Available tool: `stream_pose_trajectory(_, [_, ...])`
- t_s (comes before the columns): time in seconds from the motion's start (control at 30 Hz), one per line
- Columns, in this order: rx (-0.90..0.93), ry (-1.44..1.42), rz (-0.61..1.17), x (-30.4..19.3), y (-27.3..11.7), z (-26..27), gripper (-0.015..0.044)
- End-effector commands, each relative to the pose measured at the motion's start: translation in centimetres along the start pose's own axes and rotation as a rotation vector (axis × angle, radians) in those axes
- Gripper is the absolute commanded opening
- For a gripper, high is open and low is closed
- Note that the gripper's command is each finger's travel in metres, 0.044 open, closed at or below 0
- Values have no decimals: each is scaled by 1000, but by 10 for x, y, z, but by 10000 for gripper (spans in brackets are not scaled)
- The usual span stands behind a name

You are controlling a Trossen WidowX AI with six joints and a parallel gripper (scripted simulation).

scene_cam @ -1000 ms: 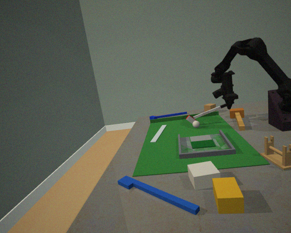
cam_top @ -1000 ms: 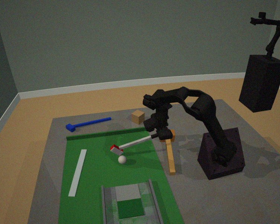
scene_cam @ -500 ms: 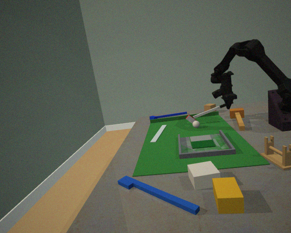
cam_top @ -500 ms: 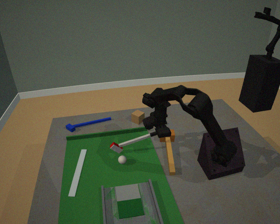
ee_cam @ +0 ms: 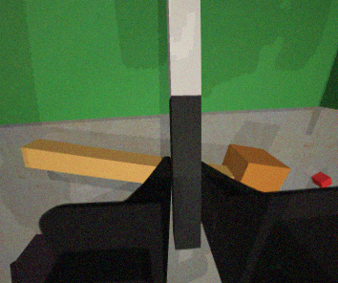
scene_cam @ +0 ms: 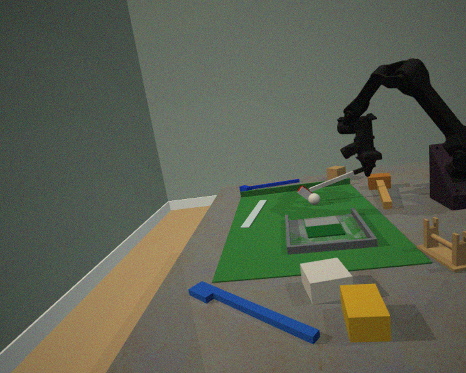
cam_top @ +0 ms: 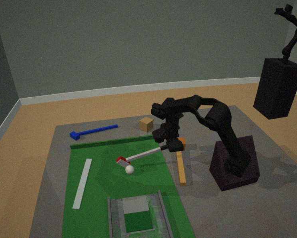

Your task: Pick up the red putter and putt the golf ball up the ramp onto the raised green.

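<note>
My gripper [cam_top: 172,146] [scene_cam: 367,170] [ee_cam: 178,161] is shut on the dark grip of the red putter [cam_top: 143,154] [scene_cam: 331,181] [ee_cam: 186,53]. Its pale shaft slants down to the left, and its red head with a pale face hangs tilted low over the mat. The white golf ball [cam_top: 129,169] [scene_cam: 314,198] is on the green mat close beside the head, on the side towards the ramp; whether they touch is unclear. The pale ramp [cam_top: 135,204] [scene_cam: 321,220] leads to the dark raised green [cam_top: 138,221] [scene_cam: 325,230], which holds no ball. The wrist view hides head and ball.
An orange mallet [cam_top: 181,169] [scene_cam: 384,194] [ee_cam: 86,160] lies below the gripper. A wooden cube [cam_top: 146,124] [scene_cam: 336,172] and a blue putter [cam_top: 97,130] [scene_cam: 271,184] lie beyond the mat's back rail. Grey walls flank the ramp. A white strip [cam_top: 82,183] [scene_cam: 254,213] lies on the mat's left.
</note>
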State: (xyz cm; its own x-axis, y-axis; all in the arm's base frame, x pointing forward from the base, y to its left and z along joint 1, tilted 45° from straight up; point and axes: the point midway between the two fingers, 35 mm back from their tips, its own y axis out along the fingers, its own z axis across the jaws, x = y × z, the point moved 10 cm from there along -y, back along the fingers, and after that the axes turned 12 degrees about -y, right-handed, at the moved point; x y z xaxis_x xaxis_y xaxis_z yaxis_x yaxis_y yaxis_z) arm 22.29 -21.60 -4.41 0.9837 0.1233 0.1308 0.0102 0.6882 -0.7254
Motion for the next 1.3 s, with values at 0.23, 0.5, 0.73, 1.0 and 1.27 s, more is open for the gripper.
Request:
stream_pose_trajectory(0.23, [3,-9,-9,13,3,86,0])
stream_pose_trajectory(0.5, [1,-9,-8,14,-28,84,0])
stream_pose_trajectory(0.73, [2,-8,-8,12,-57,85,0])
stream_pose_trajectory(1.0, [5,-1,-7,12,-48,84,0])
stream_pose_trajectory(1.27, [5,-1,-7,12,-48,84,0])
